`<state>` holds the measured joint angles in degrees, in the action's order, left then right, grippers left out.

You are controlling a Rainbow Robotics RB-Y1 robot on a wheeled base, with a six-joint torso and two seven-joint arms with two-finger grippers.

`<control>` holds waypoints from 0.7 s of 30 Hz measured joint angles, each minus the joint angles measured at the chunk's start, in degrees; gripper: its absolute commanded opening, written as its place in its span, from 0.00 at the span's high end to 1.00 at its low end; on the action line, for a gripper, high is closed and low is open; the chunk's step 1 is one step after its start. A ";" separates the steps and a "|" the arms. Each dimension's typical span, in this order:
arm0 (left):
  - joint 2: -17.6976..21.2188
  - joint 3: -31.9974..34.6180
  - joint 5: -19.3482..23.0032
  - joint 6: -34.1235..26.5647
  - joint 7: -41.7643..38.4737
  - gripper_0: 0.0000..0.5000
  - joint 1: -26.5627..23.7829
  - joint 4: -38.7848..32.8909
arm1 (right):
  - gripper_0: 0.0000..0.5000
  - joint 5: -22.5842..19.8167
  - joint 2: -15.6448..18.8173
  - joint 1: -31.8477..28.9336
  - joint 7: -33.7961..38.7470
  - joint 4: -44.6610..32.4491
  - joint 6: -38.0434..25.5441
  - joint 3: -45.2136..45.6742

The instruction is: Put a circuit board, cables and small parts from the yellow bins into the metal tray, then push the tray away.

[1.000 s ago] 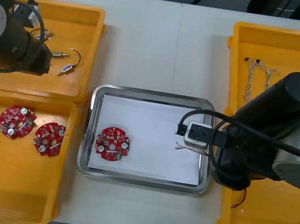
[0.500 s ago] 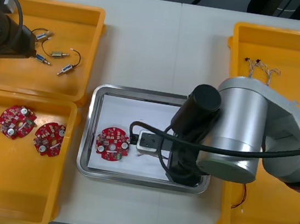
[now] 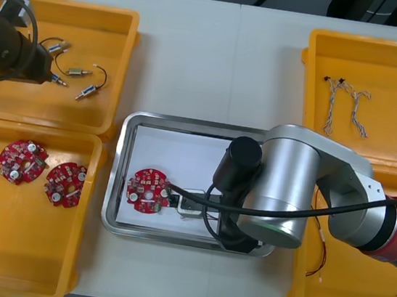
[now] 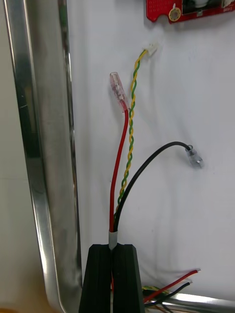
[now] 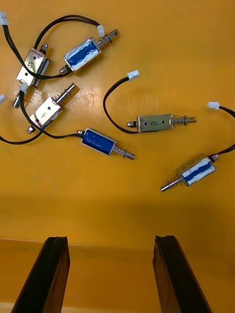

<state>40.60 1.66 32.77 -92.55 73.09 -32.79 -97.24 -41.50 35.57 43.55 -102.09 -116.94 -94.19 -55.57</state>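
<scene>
Right gripper [image 4: 114,250] is clenched on a cable bundle [image 4: 128,142] (red, black & yellow-green twisted wires), low over the white inside of the metal tray [image 4: 49,146], w/ a rim running just beside the fingers. Key relation: the bundle's long axis runs straight out from the fingertips twd the circuit board [image 4: 188,10] lying in the tray. Its free ends stop just short of the board, not touching, so letting go here should prob. leave the wires fully inside, beside the board. In the front view the board sits in the tray's left half. Left gripper [image 5: 112,239] hangs released over the far-left yellow bin [image 3: 78,114]. The small metal parts [image 5: 154,123] lie ahead of its fingers, so it's the nearer arm for those. Near-left bin [image 3: 25,243] holds 2 spare boards [image 3: 22,162]; far-right bin [image 3: 385,63] holds 3 twisted cables [image 3: 331,104].
</scene>
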 measured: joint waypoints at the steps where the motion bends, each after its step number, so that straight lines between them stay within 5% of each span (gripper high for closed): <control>1: -0.15 0.00 -0.19 0.34 0.00 0.00 0.00 0.15 | 1.00 0.60 0.00 0.00 0.00 0.22 0.38 -0.50; 9: -1.34 0.00 -0.25 2.13 0.00 0.00 -0.22 1.31 | 1.00 0.99 -0.35 0.00 0.00 1.93 1.65 -1.79; 12: -2.03 0.00 -0.25 2.14 0.01 0.00 -0.47 1.60 | 0.67 0.99 -0.35 0.00 0.00 1.97 1.66 -1.79; 15: -2.23 -0.11 -0.25 2.14 0.07 0.00 -0.59 1.67 | 0.00 1.02 -0.35 0.00 0.00 1.98 1.67 -1.79; 21: -2.23 -1.11 -0.27 2.22 5.73 0.00 -0.65 1.75 | 0.00 1.34 -0.35 0.00 0.00 1.97 1.68 -1.78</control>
<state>38.37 0.55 32.50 -90.33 78.82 -33.44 -95.49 -40.16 35.21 43.56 -102.09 -114.97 -92.51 -57.35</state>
